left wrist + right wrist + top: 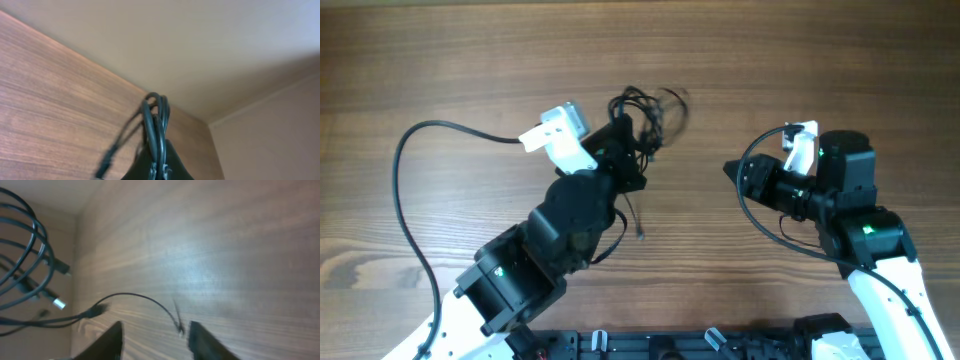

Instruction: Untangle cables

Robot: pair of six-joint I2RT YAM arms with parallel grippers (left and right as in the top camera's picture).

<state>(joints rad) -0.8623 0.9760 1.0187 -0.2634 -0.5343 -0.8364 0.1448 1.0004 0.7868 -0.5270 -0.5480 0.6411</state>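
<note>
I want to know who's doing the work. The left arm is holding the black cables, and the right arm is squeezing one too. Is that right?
Not quite. The left end effector does hold the cables, but the right end effector is open and squeezes nothing: the right wrist view shows its fingers spread apart, gripping no cable.

Open tabletop right of cables

you're looking at a surface of brown wood grain, smooth, with a soft sheen where the light falls. the cables wear smooth black sheathing, faintly glossy, and one plug has a silvery metal tip. the right gripper has matt black jaws that look like plastic.
</note>
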